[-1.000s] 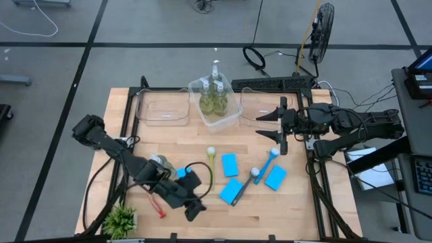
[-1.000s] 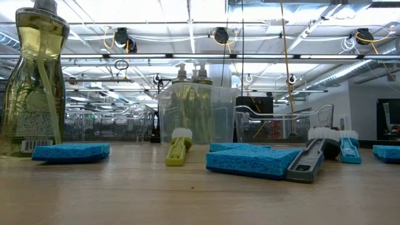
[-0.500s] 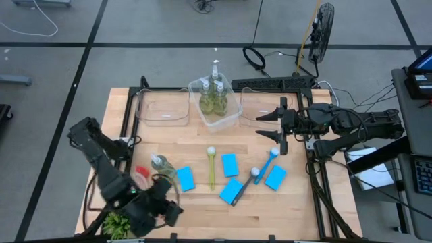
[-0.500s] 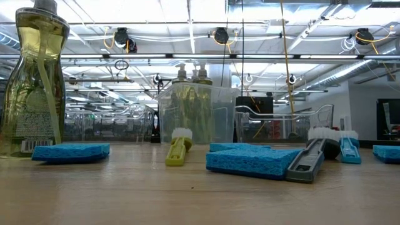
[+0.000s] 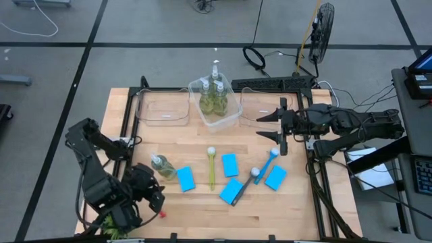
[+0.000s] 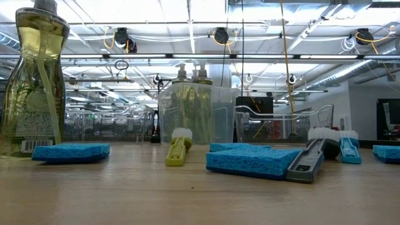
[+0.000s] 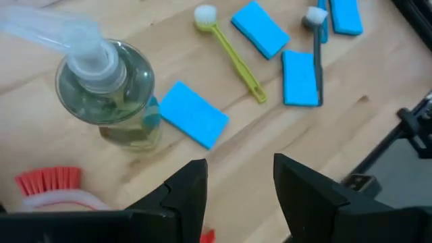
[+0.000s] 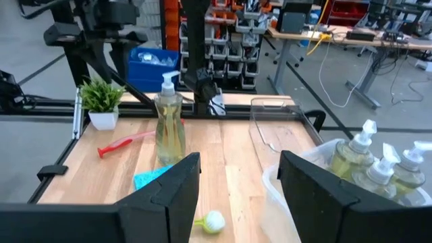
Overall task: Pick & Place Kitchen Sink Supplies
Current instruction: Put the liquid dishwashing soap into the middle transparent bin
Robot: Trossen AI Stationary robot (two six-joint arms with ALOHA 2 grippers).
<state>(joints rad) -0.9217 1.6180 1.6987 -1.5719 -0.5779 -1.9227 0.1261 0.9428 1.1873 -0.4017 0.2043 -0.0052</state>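
Now drop your empty, parted left gripper (image 7: 233, 185) squarely over the lone bottle (image 7: 108, 91); right gripper (image 8: 233, 185) waits open.

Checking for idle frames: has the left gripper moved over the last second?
Yes. The left gripper has pulled back from the sponges toward the potted plant at the table's near-left corner.

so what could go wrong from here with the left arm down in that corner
1. The left gripper hangs with open, empty jaws high above the red brush; a sloppy descent could shove the brush off the table edge.
2. The lone pump bottle stands upright just beside it, touching a blue sponge; a sideways swing could topple it.
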